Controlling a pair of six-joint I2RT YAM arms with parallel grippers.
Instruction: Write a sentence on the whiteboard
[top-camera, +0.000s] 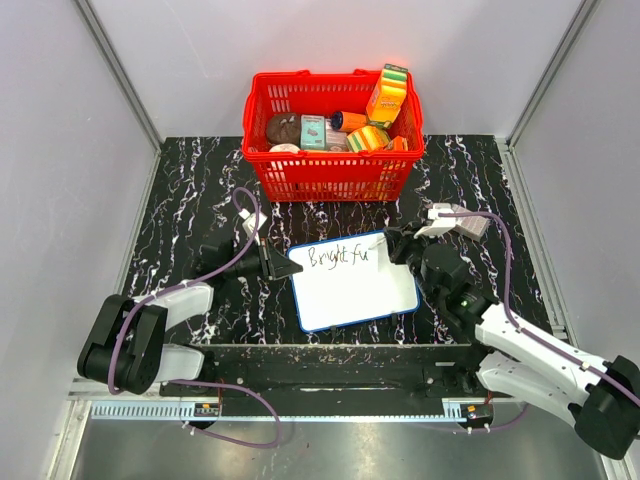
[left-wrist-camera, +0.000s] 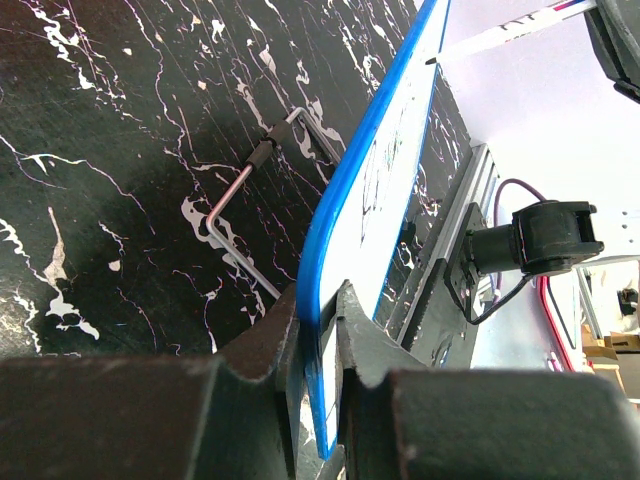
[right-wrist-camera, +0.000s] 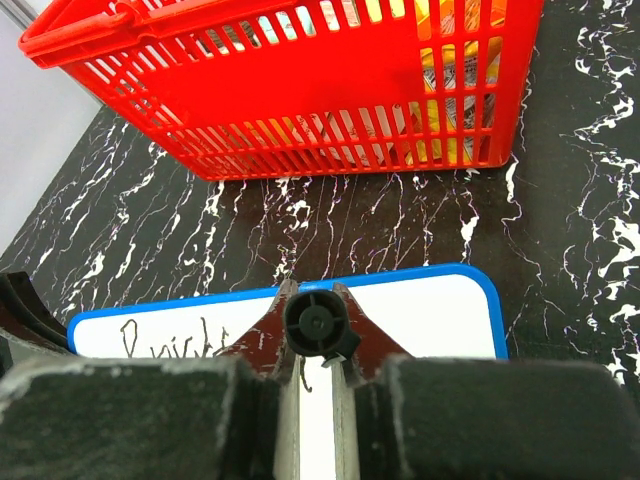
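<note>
The whiteboard (top-camera: 355, 285), white with a blue rim, stands propped at a slant on the black marbled table in front of the red basket. My left gripper (top-camera: 280, 262) is shut on its left edge, and the left wrist view shows the rim (left-wrist-camera: 345, 215) pinched between the two fingers (left-wrist-camera: 375, 335). The sentence (top-camera: 338, 257) reads "Bright fu" along the top of the board. My right gripper (top-camera: 400, 246) is shut on a black marker (right-wrist-camera: 318, 322), held over the board (right-wrist-camera: 430, 315) just after the last letter. The marker's tip (left-wrist-camera: 470, 45) meets the board surface.
A red basket (top-camera: 333, 150) full of packaged goods stands right behind the board, close to the right gripper (right-wrist-camera: 316, 300). A bent metal wire (left-wrist-camera: 240, 195) props the board up from behind. Grey walls close in on both sides.
</note>
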